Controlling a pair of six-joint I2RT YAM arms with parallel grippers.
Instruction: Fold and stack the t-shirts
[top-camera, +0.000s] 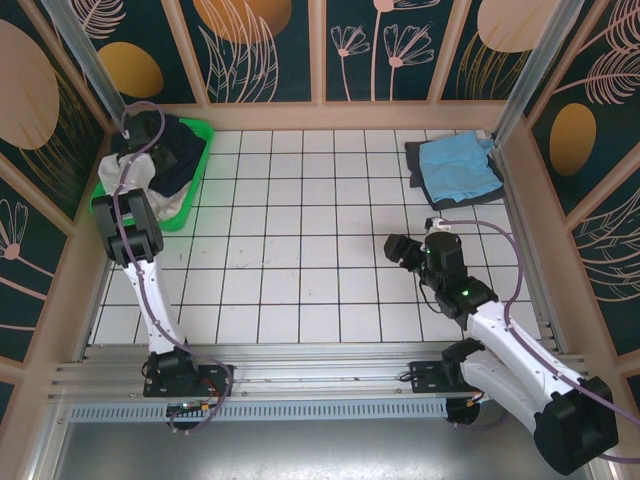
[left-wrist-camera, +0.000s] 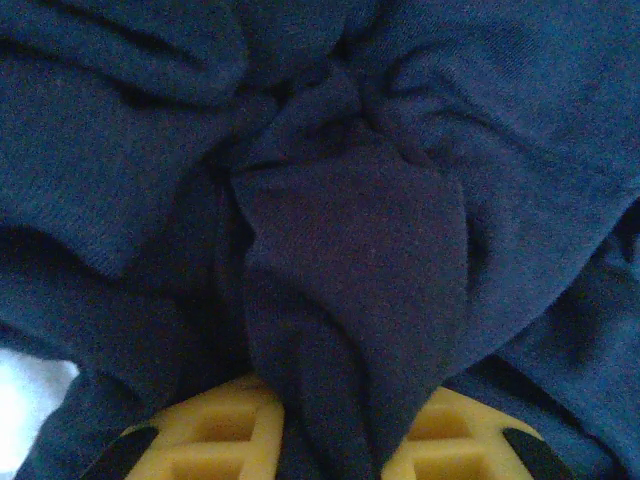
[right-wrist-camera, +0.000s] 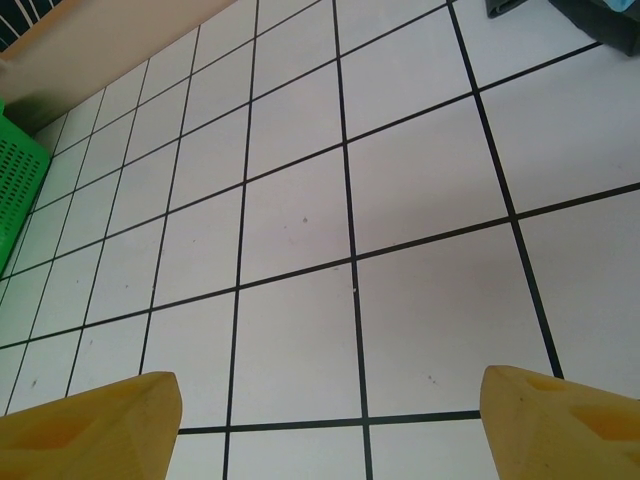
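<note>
On my left wrist feed the left end effector (left-wrist-camera: 340, 445) is closed on the navy shirt (left-wrist-camera: 400, 250). A thick fold of the cloth runs down between the two yellow fingers (left-wrist-camera: 210, 435) and is pinched there, and the rest of the shirt bunches in creases all around it. A sliver of white cloth (left-wrist-camera: 25, 390) shows at the lower left edge. From the top camera I see that arm reaching to the far left corner, where the navy shirt lies heaped in the green basket (top-camera: 178, 215) on top of the white cloth.

The right end effector (right-wrist-camera: 325, 430) is open. Its yellow fingertips stand wide apart at the bottom corners of my right wrist feed, with bare white tile between them and nothing held. It hangs over the right middle of the surface (top-camera: 300, 200), tilted toward the tiles, well apart from any shirt. The edge of the basket shows at the left of that feed.

At the far right corner of the surface the light blue shirt (top-camera: 458, 165) lies folded on top of the grey shirt (top-camera: 420, 160), which sticks out beneath it on the left and near sides. That stack touches neither arm.
</note>
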